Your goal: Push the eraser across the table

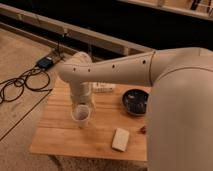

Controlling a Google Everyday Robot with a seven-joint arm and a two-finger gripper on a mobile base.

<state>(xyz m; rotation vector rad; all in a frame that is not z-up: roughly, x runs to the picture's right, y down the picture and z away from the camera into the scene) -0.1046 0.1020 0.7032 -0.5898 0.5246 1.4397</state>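
Hanging low above the cup (pixel 81 116), the gripper (pixel 82 102) is well clear of the tabletop (pixel 60 136); whether it grips anything, I cannot tell.

Right above the paper cup (pixel 81 115) hangs the gripper (pixel 82 102), and its lower end merges with the cup's rim, so there's no making it out. The arm (pixel 125 70) runs off the picture at the right and bottom edges and covers only the far right edge of the table (pixel 65 135). Over there, the dark bowl (pixel 134 102) loses its right side under the arm, and its contents can't be read. Lower right of the cup, a small dark scrap (pixel 143 129) peeks from the arm's edge, too small to name. Just beyond the cup, a white thing (pixel 102 86) sits half hidden under the forearm. Far left of the cup, the floor cables (pixel 20 85) are cut by the picture's edge.
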